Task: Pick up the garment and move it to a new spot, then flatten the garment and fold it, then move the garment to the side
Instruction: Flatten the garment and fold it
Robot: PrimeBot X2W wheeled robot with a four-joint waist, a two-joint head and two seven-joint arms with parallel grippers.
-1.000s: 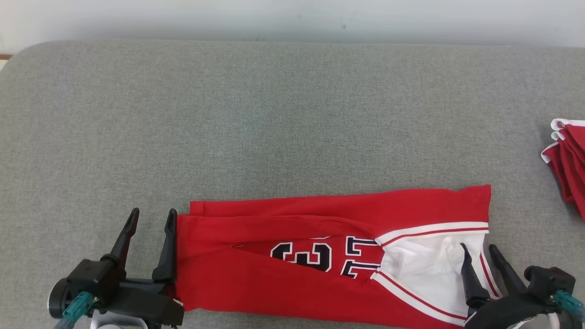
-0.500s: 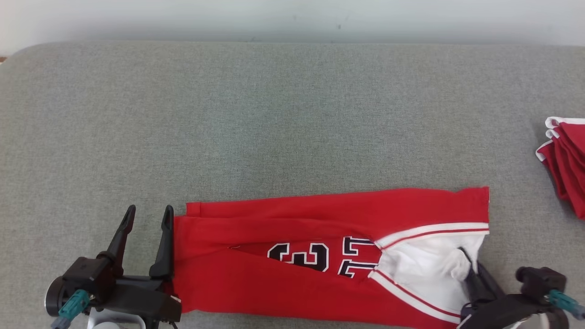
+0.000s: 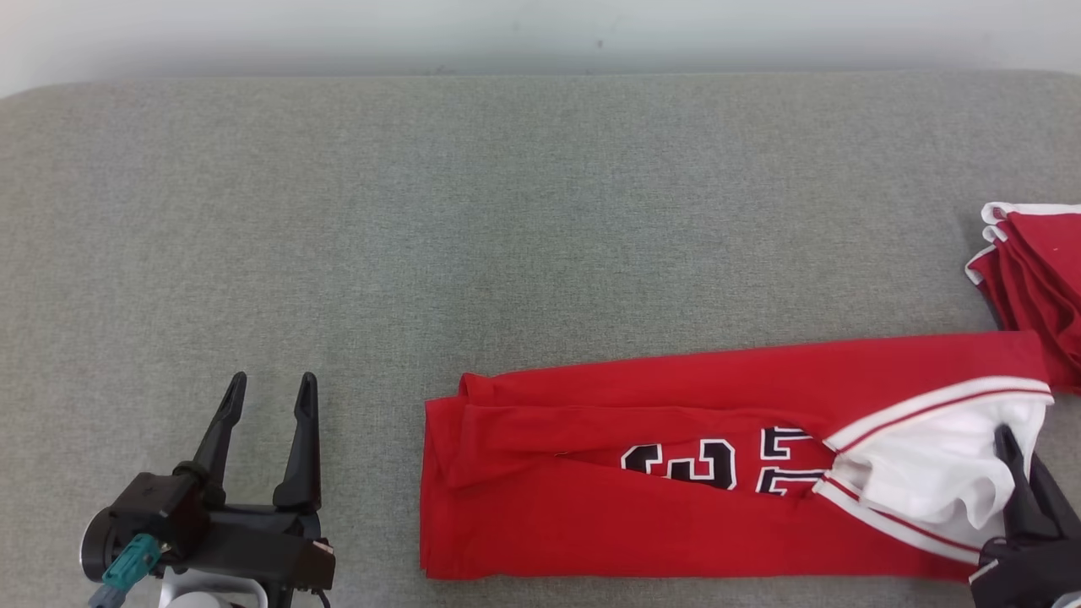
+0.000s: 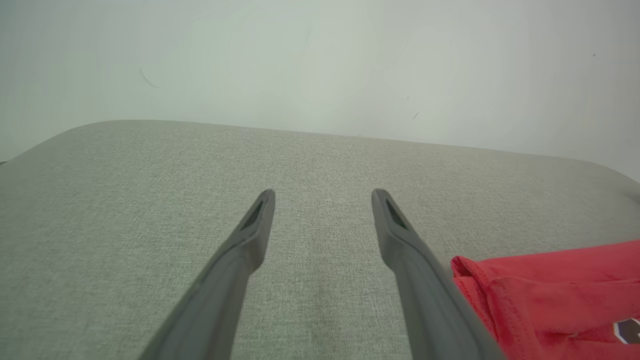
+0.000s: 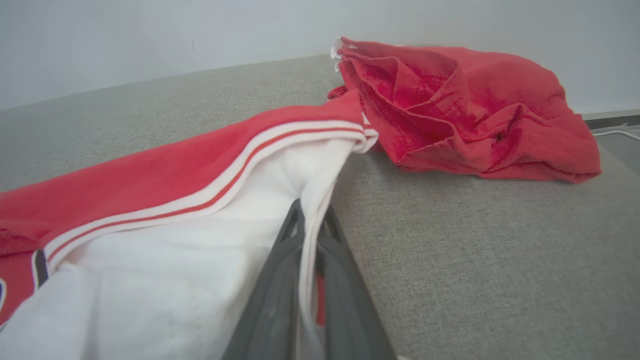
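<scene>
The garment (image 3: 676,523), a red jersey with black-and-white numbers and a white inner side, lies folded into a long strip along the near edge of the grey padded surface (image 3: 507,211). My right gripper (image 3: 1016,460) is shut on the garment's white right-hand edge; in the right wrist view the cloth (image 5: 150,175) runs between the closed fingers (image 5: 280,280). At the lower left my left gripper (image 3: 272,380) stands open and holds nothing, a clear gap away from the garment's left end. In the left wrist view that red end (image 4: 550,285) lies just right of the open gripper (image 4: 322,197).
A crumpled pile of other red clothes (image 3: 1034,270) sits at the right edge, touching the garment's far right corner; the pile (image 5: 465,115) rises just beyond my right gripper. A pale wall runs behind the padded surface.
My right gripper closed on the garment's white edge and dragged the garment to the right, away from the left gripper. The head camera turned slightly right. The left gripper stayed open.
</scene>
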